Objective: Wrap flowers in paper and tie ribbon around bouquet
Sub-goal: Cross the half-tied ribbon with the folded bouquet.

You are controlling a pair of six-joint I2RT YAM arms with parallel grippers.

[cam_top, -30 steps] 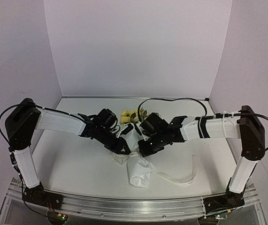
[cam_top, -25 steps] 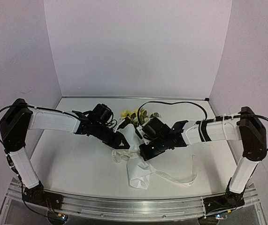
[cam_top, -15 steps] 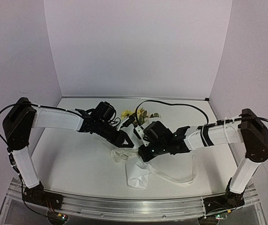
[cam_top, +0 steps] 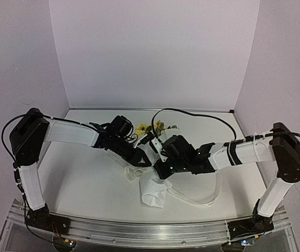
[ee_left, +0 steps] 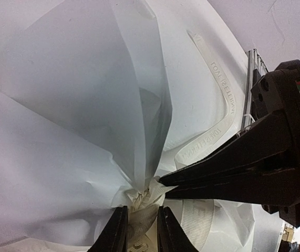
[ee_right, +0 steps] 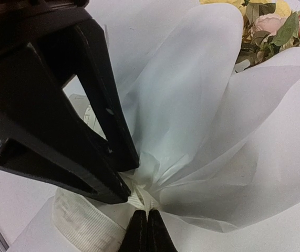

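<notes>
The bouquet (cam_top: 155,191) is laid in the middle of the bench (cam_top: 81,178), well away from the left and right edges. The flowers (ee_right: 268,21) are held inside the paper (ee_right: 213,115), which is folded around them like a cone. Only the yellow and pale pink blooms and some green leaves are seen. They poke out of the wide end, which is turned toward the far edge of the bench. The stems are hidden in the paper. Lower down, the paper is squeezed into a thin neck. Past the neck it is spread out again in a crumpled tail toward the near edge.

The ribbon (ee_left: 224,105) is bunched up at the neck. The rest of it is laid on the bench in a long curve toward the near right corner. Small letters are printed along it.

The left claw (ee_left: 141,215) is closed on the neck of the bouquet. One finger is placed on each side, with paper and ribbon pressed between them.

The right claw (ee_right: 147,212) is clenched tight, with its two fingers pressed together. Its tip is set against the neck, just beside the left claw. Whether a bit of ribbon is pinched in it cannot be told.
</notes>
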